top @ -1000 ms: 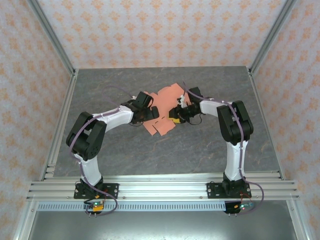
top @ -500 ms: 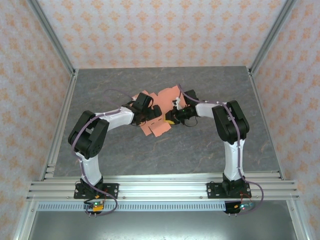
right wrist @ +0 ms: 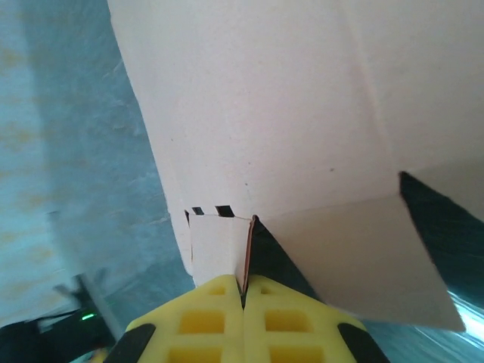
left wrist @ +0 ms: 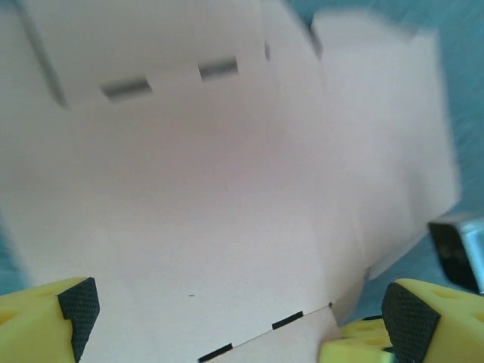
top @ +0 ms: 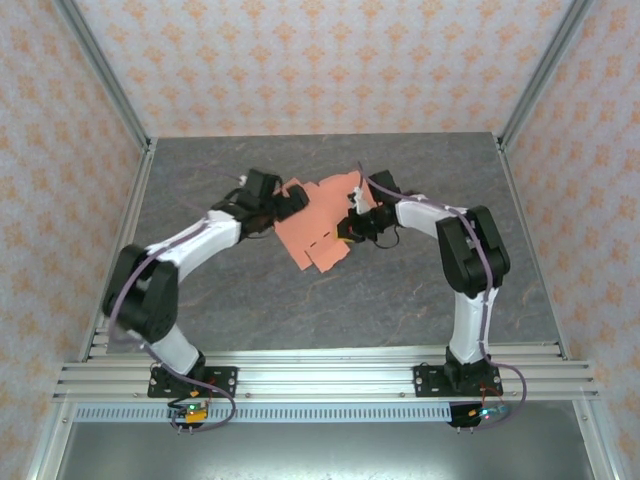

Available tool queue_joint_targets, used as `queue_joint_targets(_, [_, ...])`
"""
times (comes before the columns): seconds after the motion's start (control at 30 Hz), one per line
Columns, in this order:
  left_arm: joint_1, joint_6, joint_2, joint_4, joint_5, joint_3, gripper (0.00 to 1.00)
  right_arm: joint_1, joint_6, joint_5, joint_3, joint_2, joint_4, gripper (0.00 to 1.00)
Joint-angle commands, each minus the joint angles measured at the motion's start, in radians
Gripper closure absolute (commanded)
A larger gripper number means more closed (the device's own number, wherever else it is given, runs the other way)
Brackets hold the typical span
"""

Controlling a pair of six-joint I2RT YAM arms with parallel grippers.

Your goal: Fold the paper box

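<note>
Overhead view: bright, even, diffuse light. Only soft shadows on the tabletop (top: 400,290); left arm (top: 140,300) smeared at the elbow. Left wrist view: paper box (left wrist: 227,189) washed out and soft, far edge blurred. Right wrist view: crisp near the fingers (right wrist: 204,318), dark shadow wedge under the fold.

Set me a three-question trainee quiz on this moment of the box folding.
1. True or false: the right gripper is shut on a flap of the paper box.
2. Pick one. The left gripper is: A) shut on a corner of the paper box; B) open, jaws wide apart; C) holding a pen.
3. Short answer: is the paper box a closed box or a mostly flat sheet?

Key: 1 true; 2 B; 3 a mostly flat sheet, with one flap bent up at the right gripper.
</note>
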Motion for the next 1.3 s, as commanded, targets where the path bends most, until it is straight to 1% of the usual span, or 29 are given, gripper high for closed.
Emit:
queue_joint_targets(0.0, [0.073, -0.006, -0.144, -0.048, -0.056, -0.037, 0.00, 0.014, -0.206, 0.351, 0.076, -0.127, -0.176, 1.00])
queue_joint_targets(0.07, [0.117, 0.006, -0.192, -0.055, -0.051, -0.046, 0.00, 0.031, -0.277, 0.489, 0.093, -0.173, -0.192, 1.00])
queue_joint_targets(0.13, [0.150, 0.012, -0.223, -0.079, -0.068, -0.048, 0.00, 0.065, -0.355, 0.681, 0.133, -0.201, -0.229, 1.00])
queue_joint_targets(0.2, [0.186, 0.008, -0.239, -0.100, -0.053, -0.053, 0.00, 0.120, -0.447, 0.889, 0.166, -0.216, -0.246, 1.00])
queue_joint_targets(0.23, [0.200, 0.004, -0.243, -0.105, -0.041, -0.055, 0.00, 0.144, -0.488, 0.962, 0.177, -0.219, -0.243, 1.00])
queue_joint_targets(0.33, [0.243, -0.016, -0.266, -0.097, -0.022, -0.095, 0.00, 0.229, -0.646, 1.201, 0.177, -0.207, -0.199, 1.00])
queue_joint_targets(0.4, [0.270, -0.055, -0.282, -0.069, -0.012, -0.144, 0.00, 0.290, -0.744, 1.353, 0.141, -0.179, -0.126, 1.00])
queue_joint_targets(0.43, [0.283, -0.067, -0.286, -0.047, 0.003, -0.165, 0.00, 0.313, -0.770, 1.396, 0.129, -0.160, -0.102, 1.00])
queue_joint_targets(0.53, [0.313, -0.099, -0.280, -0.013, 0.034, -0.214, 0.00, 0.372, -0.773, 1.485, 0.131, -0.048, -0.117, 0.92])
queue_joint_targets(0.57, [0.318, -0.109, -0.277, -0.006, 0.037, -0.226, 0.00, 0.385, -0.750, 1.501, 0.134, -0.019, -0.138, 0.86])
queue_joint_targets(0.63, [0.327, -0.123, -0.268, 0.010, 0.057, -0.243, 0.00, 0.408, -0.683, 1.510, 0.114, 0.014, -0.161, 0.67])
queue_joint_targets(0.67, [0.331, -0.120, -0.264, 0.012, 0.067, -0.245, 0.00, 0.421, -0.650, 1.499, 0.088, 0.010, -0.154, 0.62])
queue_joint_targets(0.73, [0.335, -0.105, -0.258, 0.002, 0.066, -0.239, 0.00, 0.449, -0.609, 1.466, 0.020, -0.034, -0.114, 0.57])
queue_joint_targets(0.8, [0.336, -0.105, -0.251, 0.003, 0.058, -0.239, 0.00, 0.474, -0.567, 1.395, -0.043, -0.113, -0.089, 0.52])
queue_joint_targets(0.87, [0.338, -0.104, -0.232, 0.007, 0.073, -0.224, 0.00, 0.487, -0.523, 1.318, -0.101, -0.203, -0.060, 0.49])
queue_joint_targets(0.9, [0.338, -0.096, -0.218, 0.004, 0.083, -0.208, 0.00, 0.488, -0.500, 1.253, -0.135, -0.258, -0.032, 0.45])
queue_joint_targets(0.97, [0.338, -0.089, -0.195, -0.003, 0.089, -0.187, 0.00, 0.488, -0.476, 1.170, -0.206, -0.358, 0.037, 0.37])
queue_joint_targets(1.03, [0.338, -0.106, -0.184, 0.009, 0.091, -0.186, 0.00, 0.483, -0.457, 1.121, -0.262, -0.456, 0.106, 0.29])
queue_joint_targets(1.1, [0.338, -0.114, -0.172, 0.030, 0.112, -0.188, 0.00, 0.439, -0.391, 1.082, -0.292, -0.539, 0.151, 0.21])
queue_joint_targets(1.13, [0.338, -0.109, -0.168, 0.033, 0.119, -0.186, 0.00, 0.398, -0.351, 1.040, -0.289, -0.563, 0.156, 0.20])
queue_joint_targets(1.2, [0.339, -0.104, -0.167, 0.031, 0.119, -0.191, 0.00, 0.278, -0.248, 0.920, -0.264, -0.586, 0.148, 0.21])
queue_joint_targets(1.27, [0.337, -0.108, -0.170, 0.035, 0.118, -0.201, 0.00, 0.177, -0.135, 0.865, -0.211, -0.572, 0.120, 0.20])
